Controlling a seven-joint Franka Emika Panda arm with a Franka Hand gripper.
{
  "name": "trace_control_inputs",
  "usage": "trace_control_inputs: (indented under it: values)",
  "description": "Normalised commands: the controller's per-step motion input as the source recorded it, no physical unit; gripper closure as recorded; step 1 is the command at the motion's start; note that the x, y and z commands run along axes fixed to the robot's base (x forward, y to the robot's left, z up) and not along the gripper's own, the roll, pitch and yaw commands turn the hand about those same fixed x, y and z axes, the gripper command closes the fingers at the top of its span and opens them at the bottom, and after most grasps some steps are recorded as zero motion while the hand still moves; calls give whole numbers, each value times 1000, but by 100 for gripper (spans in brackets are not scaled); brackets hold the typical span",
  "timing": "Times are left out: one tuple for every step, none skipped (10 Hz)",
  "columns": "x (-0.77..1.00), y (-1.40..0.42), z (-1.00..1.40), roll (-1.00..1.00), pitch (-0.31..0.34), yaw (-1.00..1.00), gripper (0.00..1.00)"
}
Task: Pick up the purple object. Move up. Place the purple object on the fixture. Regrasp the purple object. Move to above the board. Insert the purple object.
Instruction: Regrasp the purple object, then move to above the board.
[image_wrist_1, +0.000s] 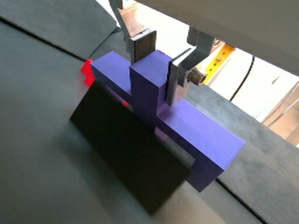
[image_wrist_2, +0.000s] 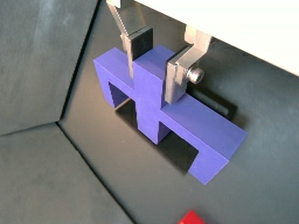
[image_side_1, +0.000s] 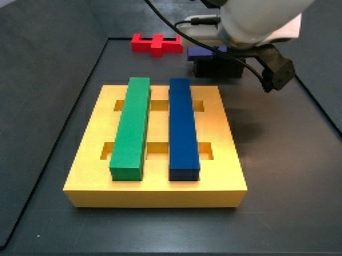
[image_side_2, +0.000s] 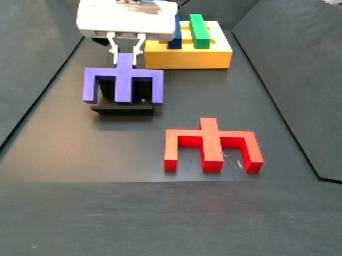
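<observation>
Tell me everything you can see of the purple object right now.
The purple object is a matte, blocky bridge-shaped piece: a wide crossbar, legs, and a central ridge. It is at the black fixture, beyond the red piece in a side view. The gripper is over it, silver fingers flanking the ridge; they clamp it.

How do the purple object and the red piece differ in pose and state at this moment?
The purple object is held in the gripper at the black fixture, while the red piece lies flat on the dark floor. The gripper straddles the purple object's central ridge, fingers on either side; nothing touches the red piece. The purple object sits nearer the yellow board; the red one lies farther off. Both share a similar bridge shape with legs and a middle ridge.
</observation>
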Motion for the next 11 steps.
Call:
trace_control_inputs:
  values:
    - [0,0,0,0,0,0,100]
    - [0,0,0,0,0,0,100]
    - [0,0,0,0,0,0,100]
    - [0,0,0,0,0,0,100]
    - [0,0,1400,0,0,0,100]
    - [-14,-23,1400,1,-6,-22,100]
    - [-45,-18,1400,-35,-14,-22,100]
    - [-36,3,1400,-18,3,-22,100]
    - [-23,-15,1400,-13,25,-22,100]
    - [-25,-27,1400,1,36,-15,100]
    - [-13,-16,962,-8,49,-3,100]
